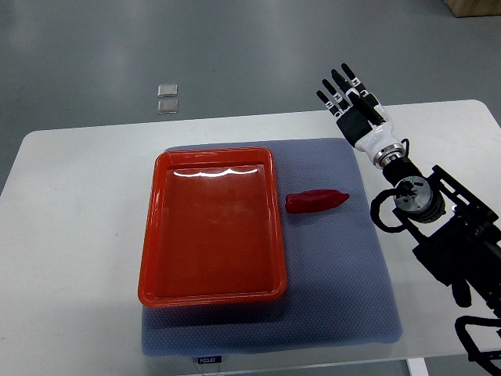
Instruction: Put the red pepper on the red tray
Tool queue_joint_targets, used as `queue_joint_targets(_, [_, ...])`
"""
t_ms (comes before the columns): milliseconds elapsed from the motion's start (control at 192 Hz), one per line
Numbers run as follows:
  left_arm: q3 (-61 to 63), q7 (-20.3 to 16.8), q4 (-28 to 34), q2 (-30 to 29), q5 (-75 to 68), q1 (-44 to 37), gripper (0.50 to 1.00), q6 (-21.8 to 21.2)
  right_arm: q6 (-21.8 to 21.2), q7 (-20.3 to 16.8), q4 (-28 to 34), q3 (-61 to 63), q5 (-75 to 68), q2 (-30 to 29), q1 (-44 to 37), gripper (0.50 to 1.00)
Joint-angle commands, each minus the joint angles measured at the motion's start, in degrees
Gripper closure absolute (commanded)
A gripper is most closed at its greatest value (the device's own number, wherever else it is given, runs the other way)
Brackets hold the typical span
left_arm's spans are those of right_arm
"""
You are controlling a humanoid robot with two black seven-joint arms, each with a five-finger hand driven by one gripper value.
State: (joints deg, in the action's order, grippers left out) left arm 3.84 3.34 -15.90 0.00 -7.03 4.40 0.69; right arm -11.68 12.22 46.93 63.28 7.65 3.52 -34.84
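Note:
A red pepper [315, 201] lies on its side on the blue-grey mat, just right of the red tray [159, 235]. The tray holds nothing. My right hand [348, 97] hovers over the far right part of the table, beyond and to the right of the pepper, with its fingers stretched out and holding nothing. Its arm comes in from the lower right. The left arm does not show.
The blue-grey mat [337, 274] covers the middle of the white table [70, 235]. Two small clear packets [167, 97] lie on the grey floor beyond the table's far edge. A cardboard box corner [473, 6] shows at the top right.

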Motion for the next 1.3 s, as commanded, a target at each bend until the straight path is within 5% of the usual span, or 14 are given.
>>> queue_joint_targets(0, [0.03,0.0,0.0,0.0,0.0,0.0,0.5,0.01,-0.01,0.0,0.0,0.0,0.0,0.0,-0.05,0.585])
queue_joint_targets(265, [-0.06,0.0,0.0,0.0,0.0,0.09,0.5,-0.08,-1.86,-0.44,0.18,-4.22,2.81,1.14,-2.07,0.583])
queue_joint_targets(416, [0.12,0.0,0.0,0.0,0.0,0.09,0.5,-0.08,-11.0,-2.28,0.79,-18.18,18.88,10.19,-7.08,0.585])
queue_joint_targets(623, [0.03,0.0,0.0,0.0,-0.09,0.09,0.5,-0.08,-13.46,-2.29,6.33,-45.16,35.94,20.92,-21.14,0.585])
queue_joint_targets(810, [-0.06,0.0,0.0,0.0,-0.09,0.61,0.5,-0.08,-9.16,-2.46,7.21,-62.31,42.45,21.01,-30.64,0.585])
queue_joint_targets(1294, [0.03,0.0,0.0,0.0,-0.09,0.61,0.5,-0.08,-2.48,-5.54,7.21,-66.09,46.58,20.92,-29.85,0.589])
